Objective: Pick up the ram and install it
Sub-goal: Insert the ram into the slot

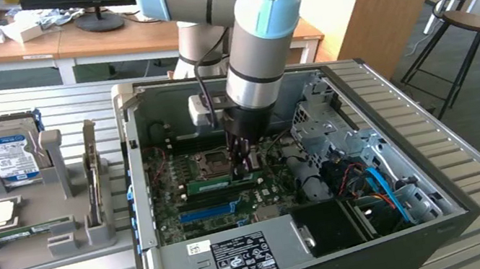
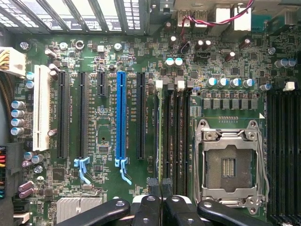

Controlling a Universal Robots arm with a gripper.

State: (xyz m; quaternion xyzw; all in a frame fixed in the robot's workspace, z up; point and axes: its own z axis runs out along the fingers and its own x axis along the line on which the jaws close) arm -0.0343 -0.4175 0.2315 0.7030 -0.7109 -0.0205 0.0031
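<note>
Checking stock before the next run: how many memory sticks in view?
2. One memory stick stands on the motherboard under the gripper; a second stick stands on edge in the grey tray, exterior view's left. The arm may hide more.

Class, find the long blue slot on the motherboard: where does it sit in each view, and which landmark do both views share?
Exterior view: the blue slot lies between the power supply and the CPU socket.
Wrist view: the blue slot runs between black slots.
Shared landmark: the metal-framed CPU socket.
</note>
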